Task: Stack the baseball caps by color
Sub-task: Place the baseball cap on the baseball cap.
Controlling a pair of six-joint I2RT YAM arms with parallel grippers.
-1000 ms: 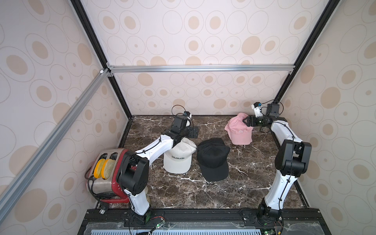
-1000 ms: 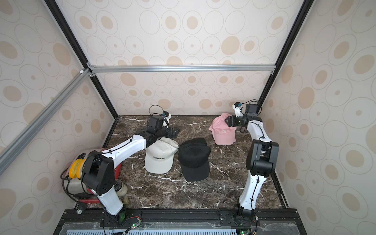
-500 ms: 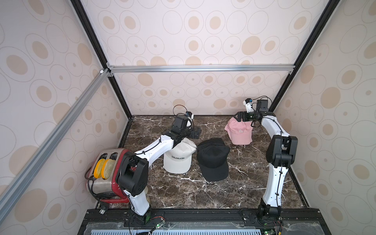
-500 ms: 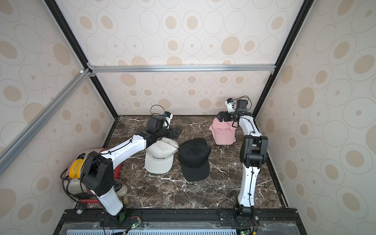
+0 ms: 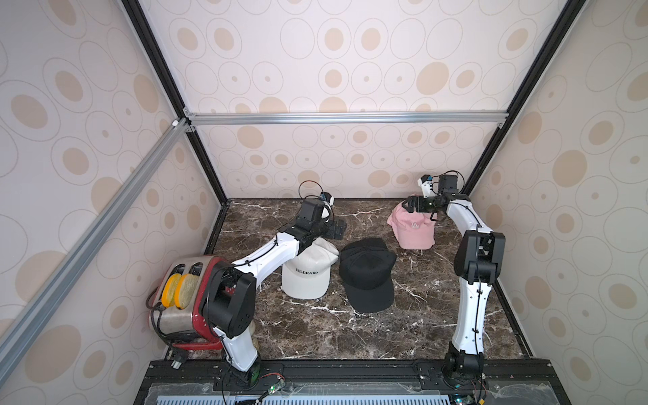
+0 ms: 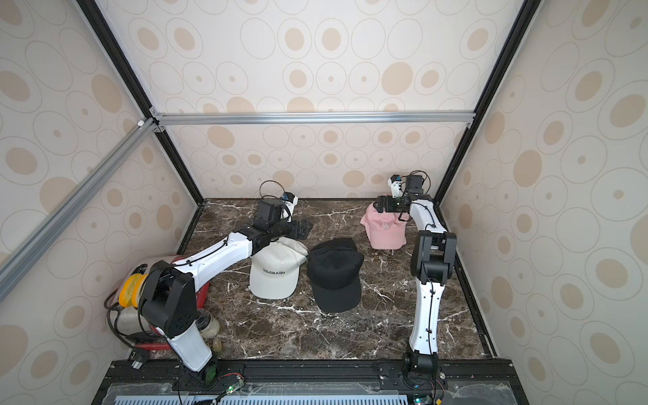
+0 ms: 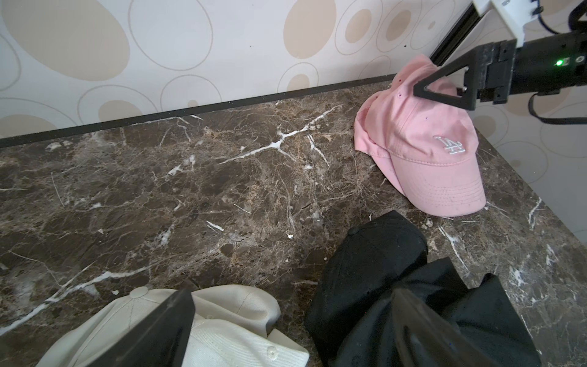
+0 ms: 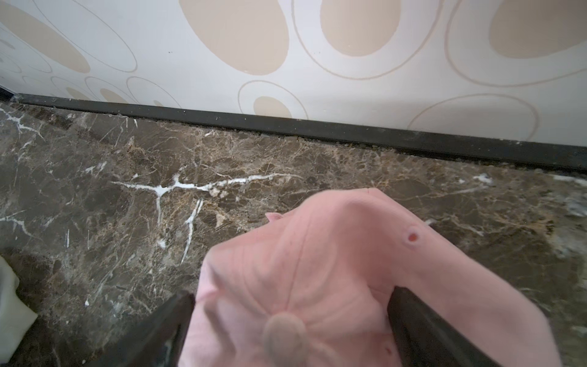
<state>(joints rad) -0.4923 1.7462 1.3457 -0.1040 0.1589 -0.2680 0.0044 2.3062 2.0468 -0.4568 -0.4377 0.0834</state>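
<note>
We found three piles on the desk (image 5: 315, 326): the white caps (image 5: 306, 277) lettered COLORADO toward its left edge, the black caps (image 5: 367, 275) at its middle just beside them, and the pink caps (image 5: 415, 231) in its far right corner, apart from both. In the left wrist view one pink brim showed beneath another, so that pile held at least two. We could not count how many lay in the white and black piles. The right claw (image 5: 413, 206) stood low over the crown of the top pink cap, its jaws spread wide to either side of the button and pinching no fabric that we could see. The left claw (image 5: 336, 228) hung open and empty above the desk, between the white pile and the far edge. We judged the sorting nearly done and the step in hand to be the grasping of that pink cap. The next move, we thought, called for a careful closing of the right claw, since soft cloth could snag on a finger and pull the pile askew.
</note>
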